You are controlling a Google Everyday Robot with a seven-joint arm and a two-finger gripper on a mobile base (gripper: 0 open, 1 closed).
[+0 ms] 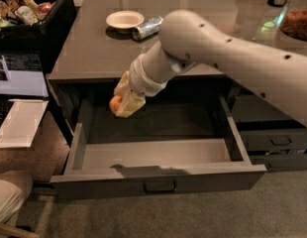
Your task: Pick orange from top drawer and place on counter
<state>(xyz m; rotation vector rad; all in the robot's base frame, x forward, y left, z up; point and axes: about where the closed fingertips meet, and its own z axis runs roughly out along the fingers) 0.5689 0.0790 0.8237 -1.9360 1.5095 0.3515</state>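
The orange [114, 104] sits between the pale fingers of my gripper [120, 105], which is shut on it. The gripper hangs over the back left part of the open top drawer [158, 175], just below the counter's front edge. The drawer is pulled out wide, its dark inside bare, with a small bar handle on its flat front. The counter [99, 51] stretches behind and above the drawer. My arm reaches in from the right across the counter's front edge.
A small white bowl [125, 20] and a lying metal can [146, 28] sit on the counter at the back. A black bin of snacks [25, 9] stands at the far left. Narrower closed drawers [277, 140] are to the right. Papers [20, 123] lie at the left.
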